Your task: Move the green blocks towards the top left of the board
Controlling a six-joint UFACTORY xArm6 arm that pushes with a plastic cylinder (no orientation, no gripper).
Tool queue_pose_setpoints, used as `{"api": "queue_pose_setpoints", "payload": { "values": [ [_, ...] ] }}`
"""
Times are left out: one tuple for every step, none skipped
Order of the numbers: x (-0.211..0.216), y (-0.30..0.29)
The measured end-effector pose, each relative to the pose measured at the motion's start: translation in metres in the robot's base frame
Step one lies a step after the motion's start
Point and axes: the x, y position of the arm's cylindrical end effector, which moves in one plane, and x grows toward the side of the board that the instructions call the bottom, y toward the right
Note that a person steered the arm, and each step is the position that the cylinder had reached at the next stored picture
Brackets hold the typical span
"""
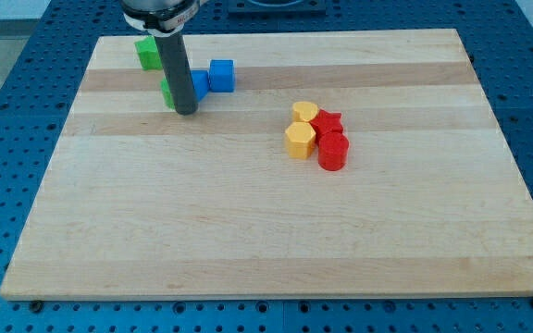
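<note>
Green blocks sit in the upper-left part of the wooden surface (248, 231): one green block (146, 53) near the view's top edge, partly behind the arm's housing, and a second green block (167, 92) just below it, mostly hidden by the dark rod. My tip (185, 112) rests on the surface touching or just beside that lower green block, at its lower right, with two blue blocks at hand: a blue block (199, 85) hard against the rod's right and a blue cube (221, 76) next to that. The end effector is a bare rod, with nothing to open or close and nothing held; it can only shove.

Well apart, toward the view's centre-right, lies a cluster: a yellow heart-like block (304, 113), a yellow hexagonal block (299, 141), a red star-shaped block (328, 121) and a red cylinder (332, 153).

By the look of it, the lower green block is the one in hand. A clean push would run up and to the left from its lower-right side, kept centred so the block does not pivot away, and clear of the blue pair.
</note>
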Motion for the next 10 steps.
{"api": "queue_pose_setpoints", "payload": {
  "values": [
    [-0.007, -0.002],
    [-0.018, -0.003],
    [-0.026, -0.012],
    [-0.026, -0.029],
    [-0.029, -0.034],
    [-0.038, -0.036],
    [-0.048, -0.038],
    [-0.051, -0.044],
    [-0.051, -0.051],
    [-0.051, -0.051]
  ]
}}
